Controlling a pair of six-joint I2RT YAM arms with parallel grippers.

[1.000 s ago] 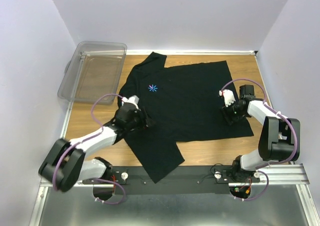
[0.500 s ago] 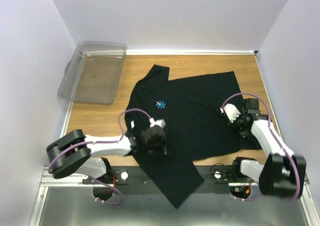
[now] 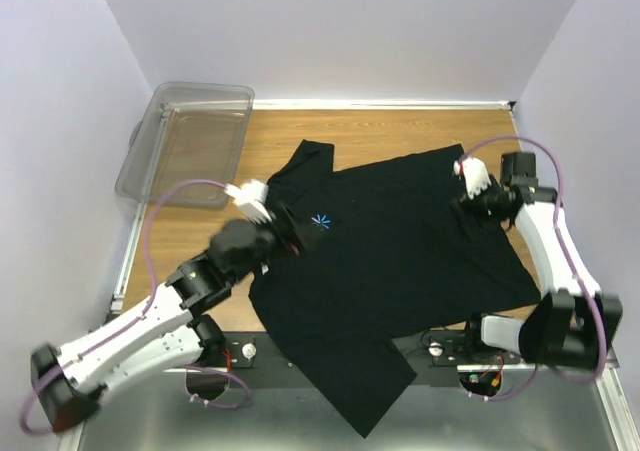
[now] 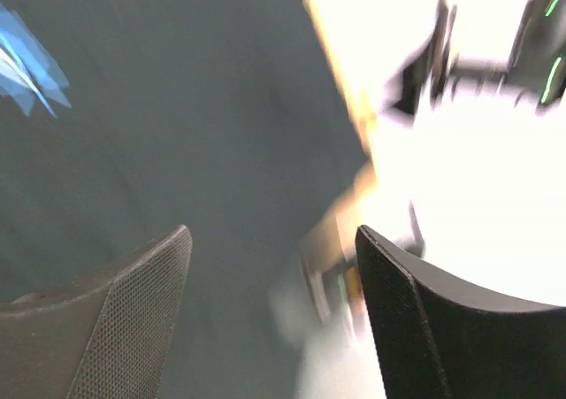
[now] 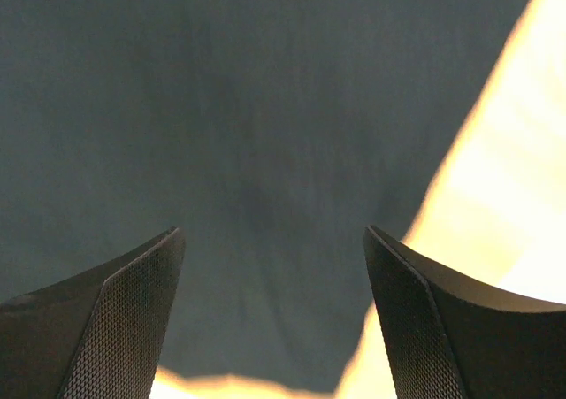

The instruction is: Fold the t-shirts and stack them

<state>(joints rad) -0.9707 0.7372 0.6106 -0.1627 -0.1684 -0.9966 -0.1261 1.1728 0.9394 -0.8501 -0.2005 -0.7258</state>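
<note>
One black t-shirt (image 3: 400,241) lies spread on the wooden table, and its near corner hangs over the front rail. Its light-blue starburst logo (image 3: 320,221) faces up. My left gripper (image 3: 290,233) hovers just left of the logo, open with nothing between its fingers. The left wrist view is blurred and shows the open left gripper (image 4: 274,240) over black cloth, with the logo (image 4: 22,63) at the top left. My right gripper (image 3: 474,211) is open above the shirt's right side. In the right wrist view the right gripper (image 5: 270,240) is over the t-shirt (image 5: 248,134), near its edge.
A clear plastic bin (image 3: 185,143) stands at the far left, partly off the table. Bare wood (image 3: 400,131) shows beyond the shirt and along the left. Walls close in on three sides. The metal front rail (image 3: 560,346) runs along the near edge.
Both grippers dragged the shirt toward the near edge, then opened and let go. Both have since drawn back toward the far side, the left one up beside the logo.
</note>
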